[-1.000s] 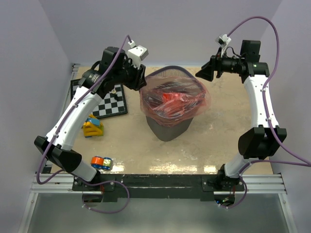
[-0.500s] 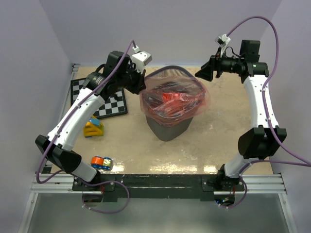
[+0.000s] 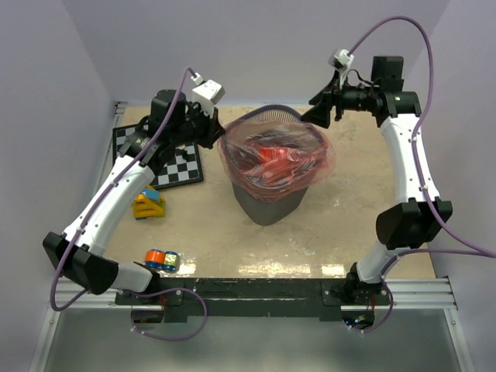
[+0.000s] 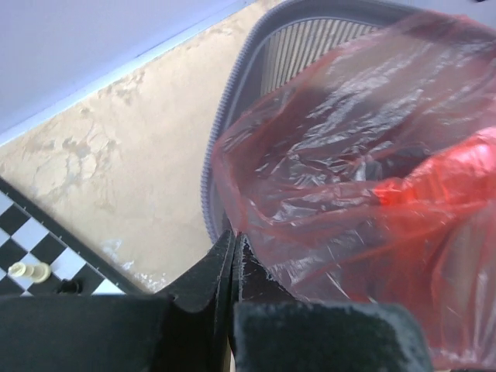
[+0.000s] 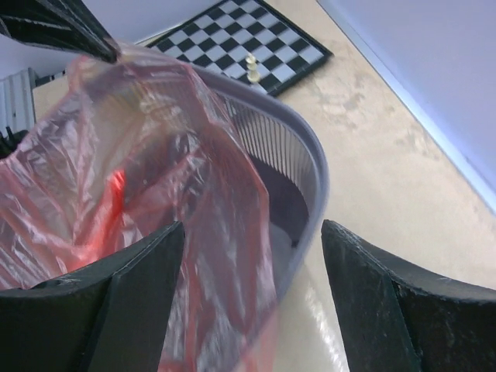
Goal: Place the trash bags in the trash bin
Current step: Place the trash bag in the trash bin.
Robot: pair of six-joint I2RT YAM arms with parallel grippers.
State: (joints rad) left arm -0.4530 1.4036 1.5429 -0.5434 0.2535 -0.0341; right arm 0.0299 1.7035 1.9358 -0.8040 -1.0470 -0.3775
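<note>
Left gripper (image 4: 232, 244) has just snapped shut on the bag's (image 4: 349, 194) edge, ready to stretch it over the bin (image 4: 230, 93); right gripper (image 5: 252, 232) hangs open.

The left claw (image 4: 234, 242) is pinched shut, the right claw (image 5: 252, 232) spread wide.

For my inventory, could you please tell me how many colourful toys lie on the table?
2: a yellow toy at the near edge of the chessboard, and a blue-and-orange one beside the left arm. Others may be hidden behind the trash bin.
</note>
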